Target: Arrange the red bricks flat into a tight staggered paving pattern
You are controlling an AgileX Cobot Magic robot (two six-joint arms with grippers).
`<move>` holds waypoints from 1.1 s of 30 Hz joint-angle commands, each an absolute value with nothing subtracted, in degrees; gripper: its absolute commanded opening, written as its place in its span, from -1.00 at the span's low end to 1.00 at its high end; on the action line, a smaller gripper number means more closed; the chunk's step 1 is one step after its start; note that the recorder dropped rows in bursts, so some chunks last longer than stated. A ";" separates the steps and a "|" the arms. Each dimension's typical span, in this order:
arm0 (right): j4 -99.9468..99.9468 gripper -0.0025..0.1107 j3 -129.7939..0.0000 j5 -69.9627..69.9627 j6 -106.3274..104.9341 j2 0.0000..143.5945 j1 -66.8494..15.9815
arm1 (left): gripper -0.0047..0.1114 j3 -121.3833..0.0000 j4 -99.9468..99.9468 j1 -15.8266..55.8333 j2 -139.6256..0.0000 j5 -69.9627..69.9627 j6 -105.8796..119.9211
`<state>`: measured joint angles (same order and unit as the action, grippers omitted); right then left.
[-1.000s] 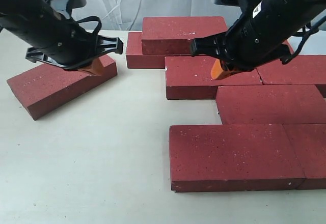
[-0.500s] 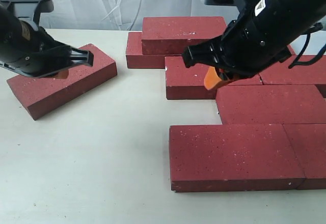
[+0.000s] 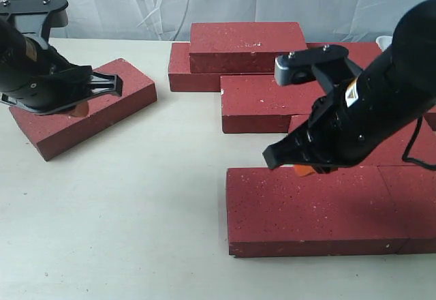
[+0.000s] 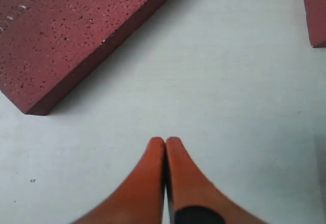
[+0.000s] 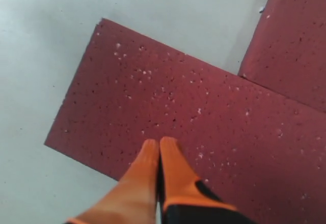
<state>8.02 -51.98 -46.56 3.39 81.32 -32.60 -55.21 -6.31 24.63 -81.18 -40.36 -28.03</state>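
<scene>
over the front brick (image 3: 306,211) the right gripper (image 5: 159,141) hovers closed, empty; left gripper (image 4: 165,141) likewise near the angled brick (image 3: 129,87).

The red bricks (image 3: 306,208) are dark red and matte, flecked all over with tiny pale specks and darker pits. The table (image 3: 129,204) is plain off-white. The backdrop cloth (image 3: 204,0) is pale grey-white. The left arm (image 3: 30,68) and right arm (image 3: 388,102) are black. The left gripper (image 4: 165,141) and right gripper (image 5: 159,142) are orange with black inserts.

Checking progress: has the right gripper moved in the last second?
Yes. The right gripper came toward the camera, off the middle brick to the front brick.
</scene>
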 commanded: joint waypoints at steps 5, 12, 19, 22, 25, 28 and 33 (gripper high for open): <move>9.67 -0.97 -48.31 -37.07 3.23 80.85 -32.62 | -0.92 -55.03 -7.56 24.18 -81.54 -35.96 -28.06; 11.66 -0.97 -48.31 -33.65 3.48 84.35 -26.85 | -0.92 -55.03 -6.95 19.65 -87.20 -32.29 -28.06; 11.64 -0.97 -48.31 -31.10 3.48 87.11 -23.31 | -0.92 -55.03 -7.15 14.12 -92.04 -24.78 -27.92; 11.64 -0.97 -48.31 -30.45 3.48 87.23 -23.42 | -0.92 -56.13 -7.15 12.10 -95.73 -22.22 -27.92; 11.64 -0.97 -48.31 -30.01 3.48 87.23 -23.42 | -0.92 -58.59 -7.29 11.02 -99.98 -20.41 -26.81; 11.64 -0.97 -48.31 -30.01 3.48 87.23 -23.42 | -0.92 -60.75 -7.42 10.88 -103.73 -15.81 -26.81; 11.87 -0.97 -48.31 -30.10 3.48 87.23 -23.42 | -0.92 -64.59 -7.30 10.88 -108.97 -8.88 -26.81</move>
<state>11.92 -48.49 -30.49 3.62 87.28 -23.63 -62.42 -7.33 10.88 -106.71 -12.09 -26.94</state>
